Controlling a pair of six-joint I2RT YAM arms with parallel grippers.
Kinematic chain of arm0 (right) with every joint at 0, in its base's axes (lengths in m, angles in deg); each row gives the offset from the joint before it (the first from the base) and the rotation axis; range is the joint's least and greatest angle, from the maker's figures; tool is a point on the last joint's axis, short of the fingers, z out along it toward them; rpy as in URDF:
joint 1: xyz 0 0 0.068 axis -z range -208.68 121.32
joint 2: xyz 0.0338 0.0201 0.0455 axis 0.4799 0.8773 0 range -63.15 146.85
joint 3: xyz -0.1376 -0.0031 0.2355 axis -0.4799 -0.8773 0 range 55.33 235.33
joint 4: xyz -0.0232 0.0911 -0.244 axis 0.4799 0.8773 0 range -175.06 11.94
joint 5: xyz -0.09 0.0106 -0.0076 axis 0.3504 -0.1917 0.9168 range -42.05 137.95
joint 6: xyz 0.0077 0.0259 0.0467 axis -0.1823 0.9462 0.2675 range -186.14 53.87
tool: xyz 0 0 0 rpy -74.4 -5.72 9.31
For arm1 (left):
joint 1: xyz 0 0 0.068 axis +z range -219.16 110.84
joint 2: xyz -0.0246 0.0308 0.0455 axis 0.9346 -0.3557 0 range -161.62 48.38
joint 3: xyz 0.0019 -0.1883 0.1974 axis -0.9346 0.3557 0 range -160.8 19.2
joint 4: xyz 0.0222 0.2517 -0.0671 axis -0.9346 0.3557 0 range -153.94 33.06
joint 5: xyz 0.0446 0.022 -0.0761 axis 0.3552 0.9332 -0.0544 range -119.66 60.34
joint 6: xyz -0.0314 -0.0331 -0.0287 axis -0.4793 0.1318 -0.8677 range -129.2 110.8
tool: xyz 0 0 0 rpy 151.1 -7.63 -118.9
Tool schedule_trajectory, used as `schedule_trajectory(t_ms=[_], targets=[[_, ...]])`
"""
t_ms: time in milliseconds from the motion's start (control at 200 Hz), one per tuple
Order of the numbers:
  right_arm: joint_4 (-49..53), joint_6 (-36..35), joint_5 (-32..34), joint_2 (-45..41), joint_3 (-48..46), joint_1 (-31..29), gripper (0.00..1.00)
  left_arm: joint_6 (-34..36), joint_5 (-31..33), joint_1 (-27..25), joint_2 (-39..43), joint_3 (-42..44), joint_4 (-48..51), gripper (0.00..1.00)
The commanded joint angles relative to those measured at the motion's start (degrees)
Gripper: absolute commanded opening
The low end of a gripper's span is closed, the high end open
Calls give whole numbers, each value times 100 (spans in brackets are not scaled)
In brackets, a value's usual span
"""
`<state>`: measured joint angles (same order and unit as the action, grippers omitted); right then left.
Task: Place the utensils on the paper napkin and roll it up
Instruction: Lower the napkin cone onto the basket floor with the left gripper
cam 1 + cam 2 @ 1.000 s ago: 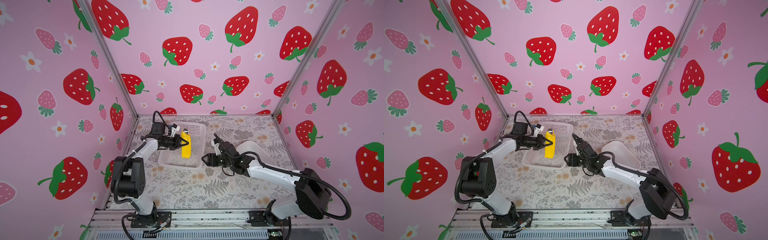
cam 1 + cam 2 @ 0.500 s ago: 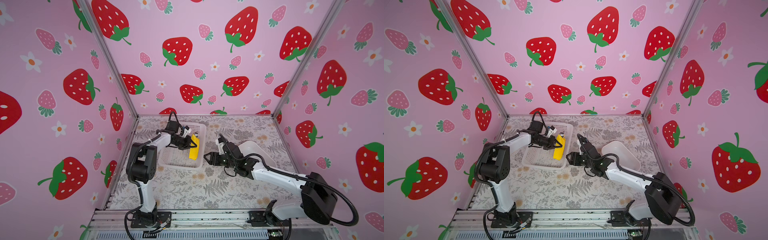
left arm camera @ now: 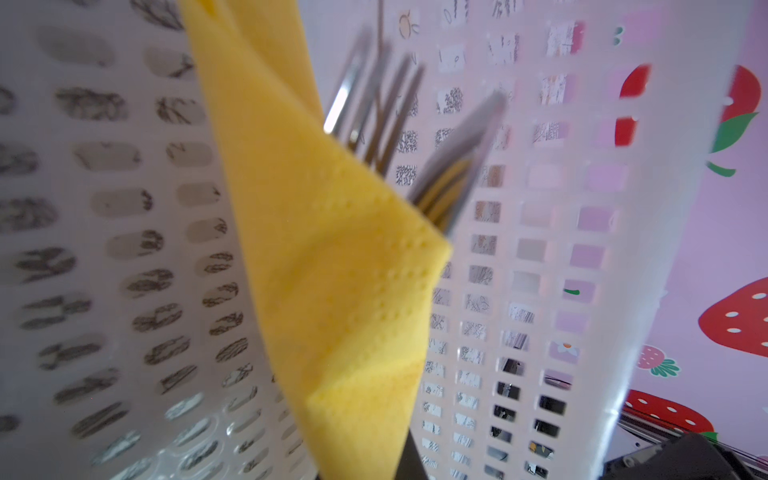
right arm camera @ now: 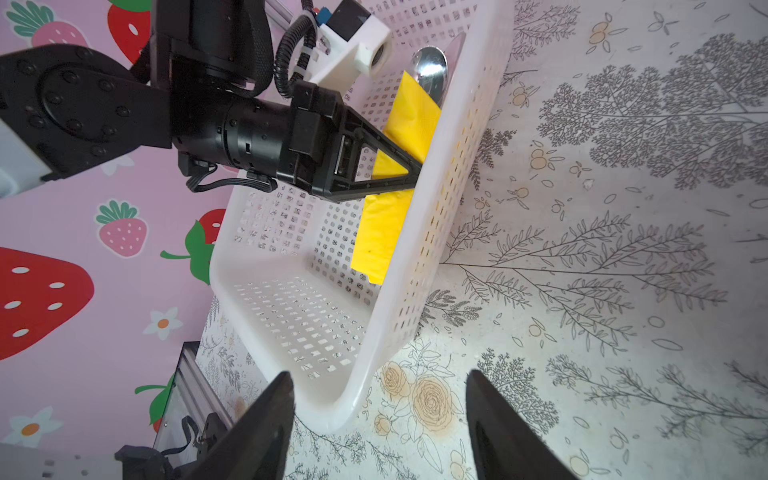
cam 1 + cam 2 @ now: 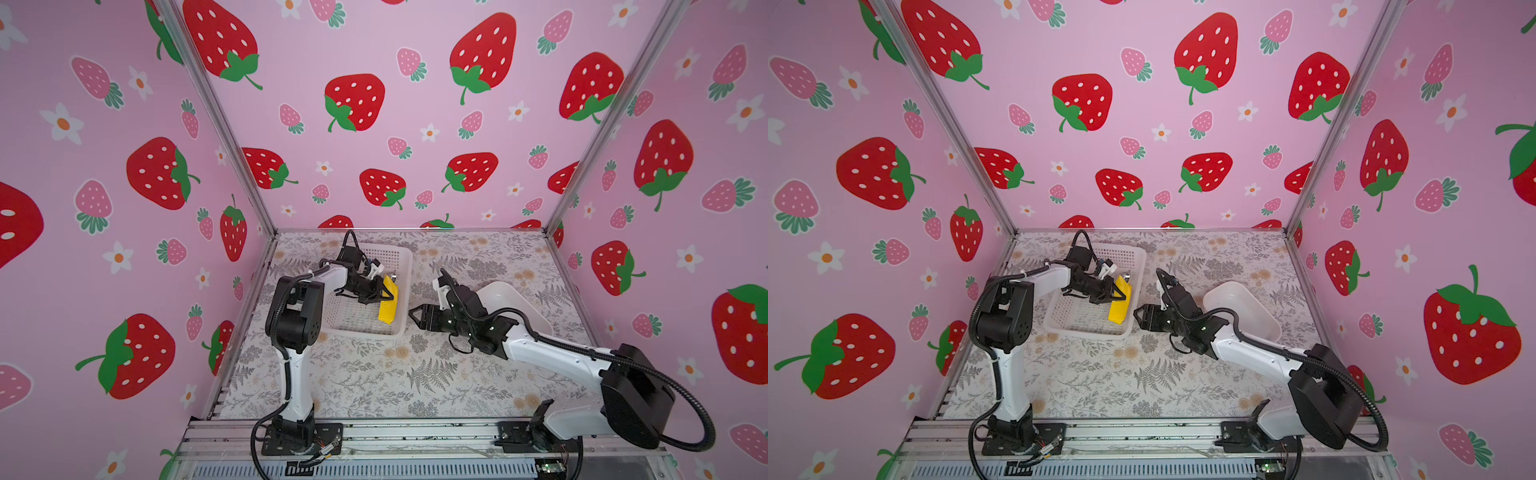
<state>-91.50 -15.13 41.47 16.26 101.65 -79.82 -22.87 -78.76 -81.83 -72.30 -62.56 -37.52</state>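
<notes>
**Pink strawberry booth: rolled napkin gripped inside the basket**

Pink walls (image 5: 374, 50) printed with strawberries enclose a worktop (image 5: 374, 374) covered in a leaf-and-flower pattern. A white mesh basket (image 5: 365, 332) sits toward the worktop's back left corner, and a smooth white tray (image 5: 515, 303) lies near its right edge.

Both top views show the left gripper (image 5: 388, 296) reaching into the basket, its jaws clamped on the yellow napkin (image 5: 1119, 309). The napkin is folded into a long roll against the basket's right wall.

The utensils are barely visible from above. The left wrist view shows them close up: fork (image 3: 374, 116) tines and a second grey piece, both blurred, stick out of the napkin's fold. The right wrist view instead shows a shiny spoon (image 4: 430, 68) bowl at the roll's far end, and it shows the left gripper's tips pinching the paper.

The right gripper (image 5: 413, 319) hangs just beside the basket's near right corner. Its jaws are spread wide and hold nothing.
</notes>
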Motion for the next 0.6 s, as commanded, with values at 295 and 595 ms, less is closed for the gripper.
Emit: schedule_trajectory(t_ms=[295, 595], targets=[[-85, 112, -162, 169, 39, 34, 67, 192, -374, -56, -437, -354, 98, 9], [-81, 120, -184, 185, 61, 51, 67, 320, -24, -166, -649, -425, 394, 16]])
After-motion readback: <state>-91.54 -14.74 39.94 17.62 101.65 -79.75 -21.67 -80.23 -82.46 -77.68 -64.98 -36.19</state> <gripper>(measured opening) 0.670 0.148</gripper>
